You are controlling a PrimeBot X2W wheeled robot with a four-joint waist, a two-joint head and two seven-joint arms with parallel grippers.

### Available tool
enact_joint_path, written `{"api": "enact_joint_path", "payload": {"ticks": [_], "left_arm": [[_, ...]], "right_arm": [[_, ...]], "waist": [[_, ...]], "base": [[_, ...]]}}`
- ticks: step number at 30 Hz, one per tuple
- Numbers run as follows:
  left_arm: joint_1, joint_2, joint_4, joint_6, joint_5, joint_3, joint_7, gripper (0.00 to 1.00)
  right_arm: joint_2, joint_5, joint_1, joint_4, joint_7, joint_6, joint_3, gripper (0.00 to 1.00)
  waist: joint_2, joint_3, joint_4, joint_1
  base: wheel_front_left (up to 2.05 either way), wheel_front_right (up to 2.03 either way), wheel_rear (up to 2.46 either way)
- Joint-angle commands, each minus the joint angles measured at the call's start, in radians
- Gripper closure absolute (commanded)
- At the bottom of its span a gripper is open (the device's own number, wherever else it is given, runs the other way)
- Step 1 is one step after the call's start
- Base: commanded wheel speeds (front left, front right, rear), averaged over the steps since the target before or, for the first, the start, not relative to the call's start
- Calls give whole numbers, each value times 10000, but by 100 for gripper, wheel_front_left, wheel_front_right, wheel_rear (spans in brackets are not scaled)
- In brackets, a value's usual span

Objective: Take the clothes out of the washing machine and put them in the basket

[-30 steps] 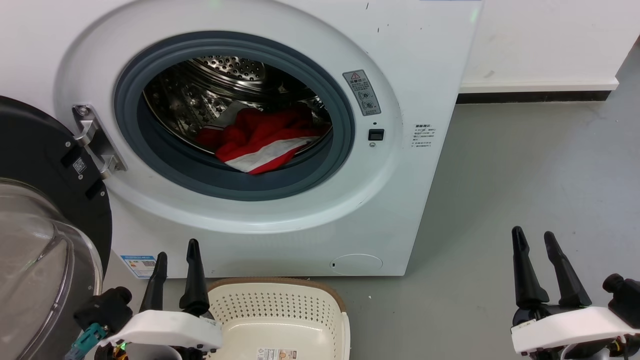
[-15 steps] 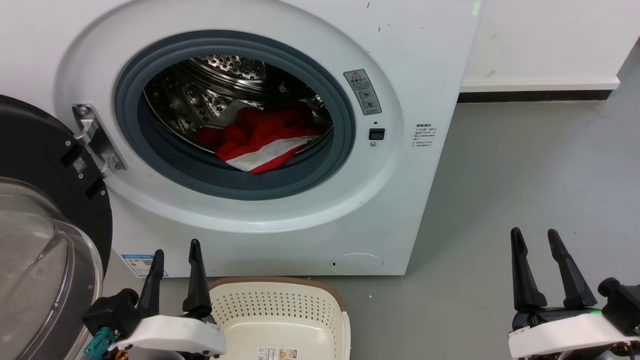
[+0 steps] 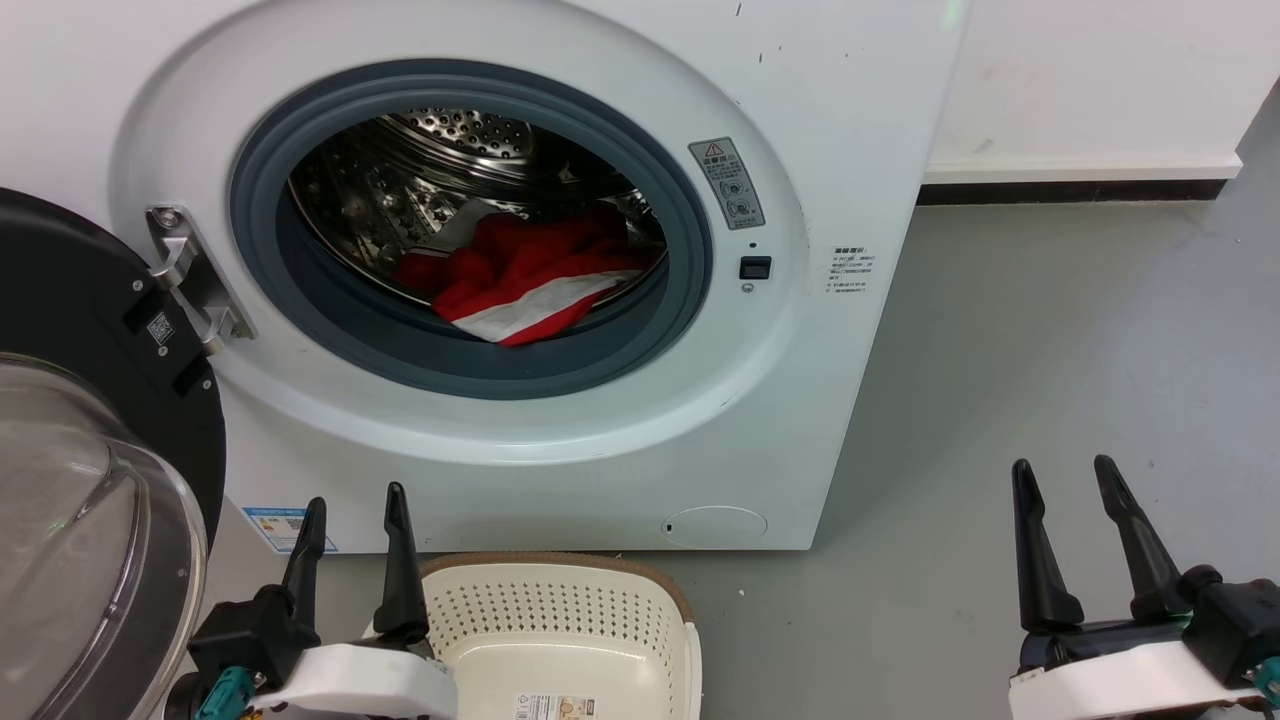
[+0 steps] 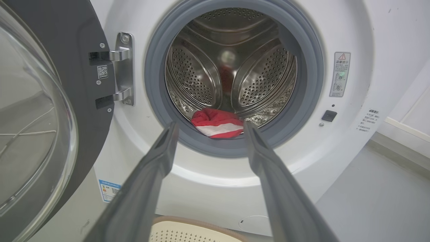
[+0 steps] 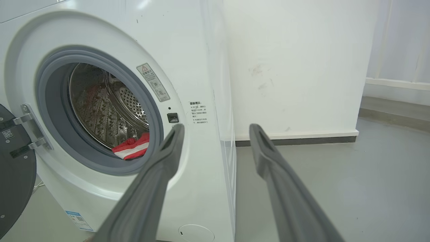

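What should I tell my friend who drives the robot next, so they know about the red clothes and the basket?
Left gripper: open, holding nothing, low in front of the washing machine, beside the basket.
Right gripper: open, holding nothing, over the floor to the machine's right.
Clothes: a red and white heap at the front of the drum.
Basket: on the floor in front of the machine; no clothes in the part that shows.
Done: the door is swung open.
Left: reach in, grip the clothes, put them in the basket.
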Motion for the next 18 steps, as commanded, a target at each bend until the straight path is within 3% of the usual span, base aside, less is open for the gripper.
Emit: {"api": "enact_joint_path", "payload": {"ticks": [1,18], "left_arm": [[52,28,-102,54,243,-26,-98,0],[248,32,-116,156,1443,-144,-429,0]], "right_arm": [[-2,-291,53,-143,-87,-3,38,0],[2,-1422,256,-328,-424,-3,90,0]], "waist": [[-1,2,-2,0],[-1,22,12,0]], "base": [[0,0,0],[0,0,0]]}}
